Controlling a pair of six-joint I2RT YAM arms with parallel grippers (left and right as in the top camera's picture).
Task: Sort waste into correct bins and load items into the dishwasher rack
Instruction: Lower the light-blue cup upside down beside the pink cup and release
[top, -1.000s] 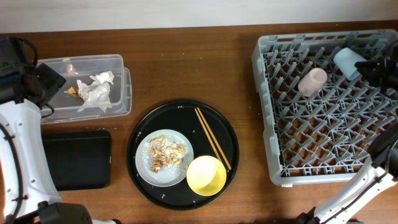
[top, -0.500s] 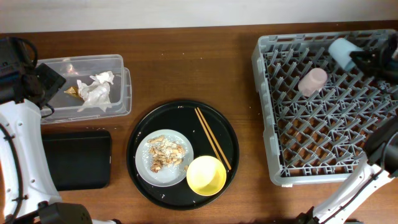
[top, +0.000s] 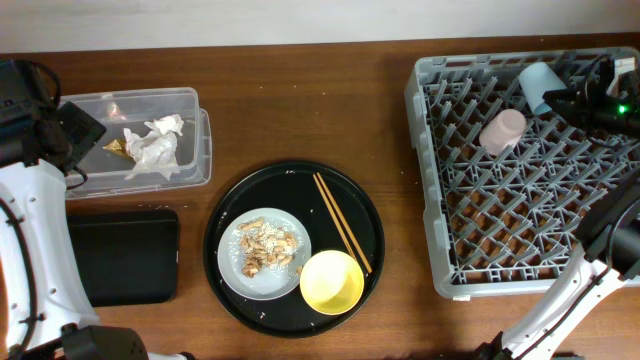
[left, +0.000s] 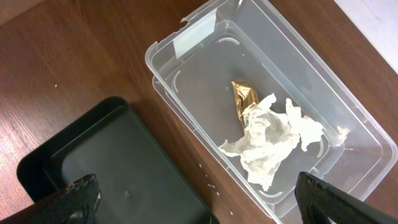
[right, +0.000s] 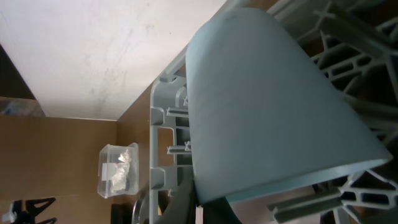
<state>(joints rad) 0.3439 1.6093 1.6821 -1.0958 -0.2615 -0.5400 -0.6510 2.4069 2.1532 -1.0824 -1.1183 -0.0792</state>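
Where the overhead camera looks down, a brown wood-grain desk fills the field, with a strip of pale wall along its far edge.

Right claw: pinching the small blue cup, which is tilted at the far edge of the large square light-grey pegged dishwasher rack. Whether the cup rests on the pegs cannot be told. The small pink cup lies near it on the pegs.

Left claw: spread wide, its dark fingertips at the lower corners of the wrist view. It holds nothing, above the shallow black rectangular tray and the clear rectangular plastic tub.

Tub contents: crumpled white tissue touching a small gold-brown wrapper.

Large round black tray, desk centre:
- a grey-white round plate bearing beige-brown crumbly food scraps;
- a yellow bowl at the plate's rim;
- thin wooden chopsticks.

Only the left wrist view resolves the wrapper's creases. The right wrist view, partly filled by the cup's wall, shows the tub far off beyond the rack's rim. Only the overhead view shows the whole round tray.
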